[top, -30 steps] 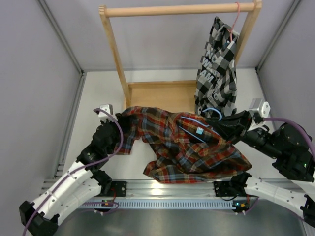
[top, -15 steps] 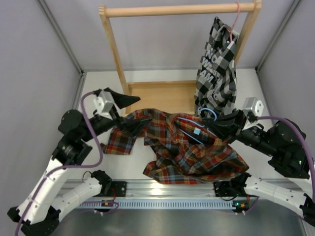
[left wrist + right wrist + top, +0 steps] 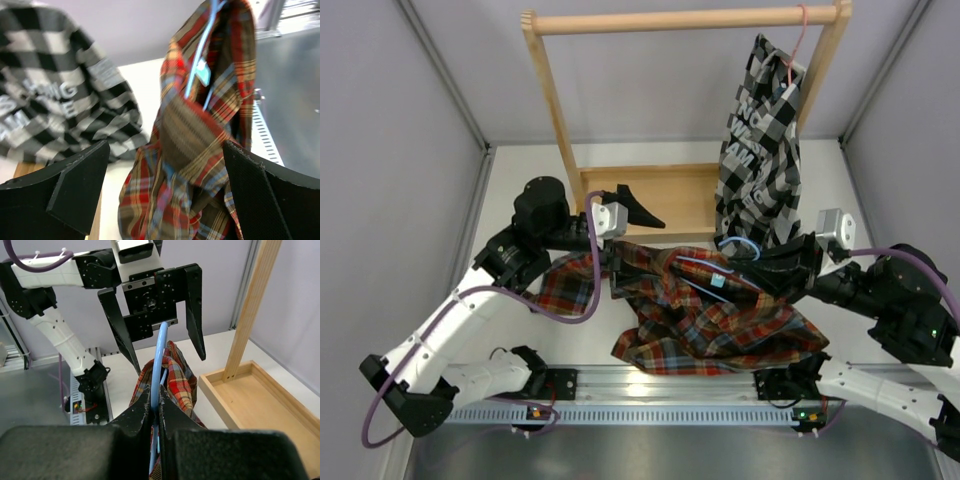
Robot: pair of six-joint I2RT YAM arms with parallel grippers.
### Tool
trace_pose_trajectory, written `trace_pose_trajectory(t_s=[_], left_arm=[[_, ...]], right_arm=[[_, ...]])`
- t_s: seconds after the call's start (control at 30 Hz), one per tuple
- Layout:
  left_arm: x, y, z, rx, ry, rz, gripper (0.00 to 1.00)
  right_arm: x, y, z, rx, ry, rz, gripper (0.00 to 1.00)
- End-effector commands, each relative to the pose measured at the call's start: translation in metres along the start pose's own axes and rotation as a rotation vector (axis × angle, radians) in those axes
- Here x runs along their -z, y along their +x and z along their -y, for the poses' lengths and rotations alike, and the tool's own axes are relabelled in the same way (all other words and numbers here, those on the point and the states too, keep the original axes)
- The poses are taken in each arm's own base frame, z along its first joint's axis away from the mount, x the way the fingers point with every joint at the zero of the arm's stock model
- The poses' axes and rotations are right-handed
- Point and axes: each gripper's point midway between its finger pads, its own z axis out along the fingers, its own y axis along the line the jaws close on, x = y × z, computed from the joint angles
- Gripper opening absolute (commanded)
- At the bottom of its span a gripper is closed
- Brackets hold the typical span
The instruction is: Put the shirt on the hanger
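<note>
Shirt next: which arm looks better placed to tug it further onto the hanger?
Left. The left gripper is open and empty, facing the shirt, so it could probably grab it. The right gripper is shut on the hanger and seems needed to hold it.

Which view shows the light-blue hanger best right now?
Right wrist: the hanger stands sharp and close, clamped in the shut right gripper. Top external shows only its hook and a sliver amid the plaid shirt; left wrist, a blurred blue strip.
</note>
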Motion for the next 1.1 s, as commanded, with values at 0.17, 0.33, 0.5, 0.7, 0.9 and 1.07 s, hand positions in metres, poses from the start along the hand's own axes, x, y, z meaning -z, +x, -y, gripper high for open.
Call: trace_pose_trajectory(t_s=[0.17,0.33,0.5,0.7,0.9,1.07], left_arm=[[-0.025,-0.017,0.019,-0.098,0.159,0.051,0.98],[-0.031,-0.012,0.016,-0.114,0.147,0.039,0.86],[-0.035,-0.016,0.018,-0.111,0.173,0.047,0.65],[-0.038,-0.018,0.024,-0.094,0.222,0.059,0.41],[-0.041,-0.013,0.024,-0.063,0.238,0.050,0.17],[-0.041,-0.007,0.027,-0.050,0.245,0.043,0.00]], right_arm=[[-0.005,-0.013,-0.009,0.019,-0.063,0.047,0.00],[-0.004,-0.013,-0.016,0.011,-0.095,0.048,0.00],[-0.010,-0.006,-0.016,0.000,-0.106,0.037,0.00],[-0.011,-0.005,-0.018,-0.009,-0.120,0.036,0.00],[-0.011,-0.001,-0.019,-0.015,-0.123,0.032,0.00],[-0.007,-0.006,-0.017,-0.002,-0.108,0.051,0.00]])
